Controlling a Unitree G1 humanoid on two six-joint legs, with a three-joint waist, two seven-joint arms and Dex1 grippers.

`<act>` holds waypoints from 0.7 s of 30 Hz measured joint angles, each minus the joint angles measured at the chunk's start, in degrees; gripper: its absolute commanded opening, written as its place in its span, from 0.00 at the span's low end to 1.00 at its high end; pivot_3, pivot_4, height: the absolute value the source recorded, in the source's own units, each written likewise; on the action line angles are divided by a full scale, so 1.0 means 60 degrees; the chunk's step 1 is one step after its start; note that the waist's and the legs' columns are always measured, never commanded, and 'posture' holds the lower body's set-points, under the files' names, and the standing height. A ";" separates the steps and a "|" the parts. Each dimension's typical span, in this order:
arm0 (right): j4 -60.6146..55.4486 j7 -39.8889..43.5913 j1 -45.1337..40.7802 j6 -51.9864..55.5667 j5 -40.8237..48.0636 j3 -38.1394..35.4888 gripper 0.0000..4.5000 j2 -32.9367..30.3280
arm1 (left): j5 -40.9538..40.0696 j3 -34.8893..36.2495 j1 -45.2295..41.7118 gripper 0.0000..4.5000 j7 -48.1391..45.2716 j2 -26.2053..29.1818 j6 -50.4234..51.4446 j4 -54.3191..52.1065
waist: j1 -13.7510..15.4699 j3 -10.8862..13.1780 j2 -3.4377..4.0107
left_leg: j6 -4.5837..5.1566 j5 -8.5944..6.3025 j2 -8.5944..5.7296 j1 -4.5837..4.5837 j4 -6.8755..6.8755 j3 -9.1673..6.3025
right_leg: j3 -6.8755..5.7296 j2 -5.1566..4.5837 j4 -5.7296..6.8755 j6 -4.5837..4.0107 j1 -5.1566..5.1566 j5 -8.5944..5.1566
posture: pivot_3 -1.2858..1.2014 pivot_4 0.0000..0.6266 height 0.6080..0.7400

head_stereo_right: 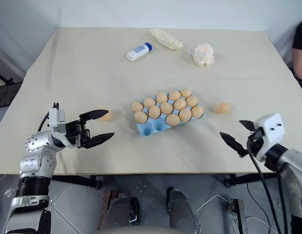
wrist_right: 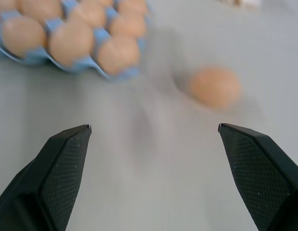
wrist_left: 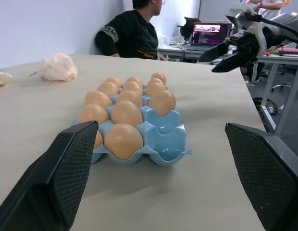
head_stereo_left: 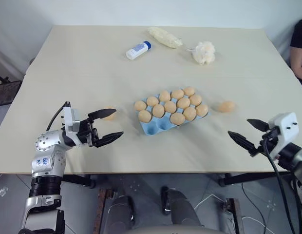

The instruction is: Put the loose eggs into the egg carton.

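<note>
- The blue egg carton sits near the middle of the table, nearly full of tan eggs, with two cups bare at its near corner.
- One loose egg lies on the table just to the right of the carton, apart from it.
- A second loose egg lies to the left of the carton, right behind the upper finger of the left claw.
- The left claw is spread wide and holds nothing; it hovers near the table's front edge, pointing toward the carton.
- The right claw is also spread wide and empty, low at the front right, aimed toward the egg on that side.
- A white bottle, a plastic bag and a white puff lie at the far side.
- A person in a black shirt sits beyond the table's right edge.
</note>
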 measured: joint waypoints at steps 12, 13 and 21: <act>0.1020 -0.0355 -0.1170 -0.0603 0.0097 -0.0150 0.99 0.0174 | 0.0010 -0.0001 -0.0079 1.00 -0.0135 0.0008 -0.0053 0.0079 | -0.0066 0.0000 -0.0001 | 0.0022 0.0013 -0.0004 0.0022 0.0008 -0.0004 | 0.0052 0.0001 -0.0011 -0.0020 0.0005 -0.0002 | 0.52 0.24 1.00; 0.1310 -0.0503 -0.1616 -0.0754 0.0033 0.0041 0.99 0.0278 | 0.0010 0.0009 -0.0067 1.00 -0.0126 0.0012 -0.0053 0.0069 | -0.0071 0.0000 0.0000 | 0.0025 0.0015 -0.0006 0.0026 0.0008 -0.0003 | 0.0052 0.0000 -0.0011 -0.0022 0.0010 -0.0001 | 0.52 0.24 1.00; 0.4635 -0.1383 -0.4674 -0.1983 -0.1084 0.1778 0.99 0.1256 | 0.0008 0.0021 0.0061 1.00 -0.0030 -0.0004 -0.0041 -0.0047 | -0.0099 0.0003 0.0005 | 0.0026 0.0019 -0.0007 0.0021 0.0005 0.0014 | 0.0060 -0.0002 -0.0003 -0.0013 -0.0002 0.0010 | 0.52 0.24 1.00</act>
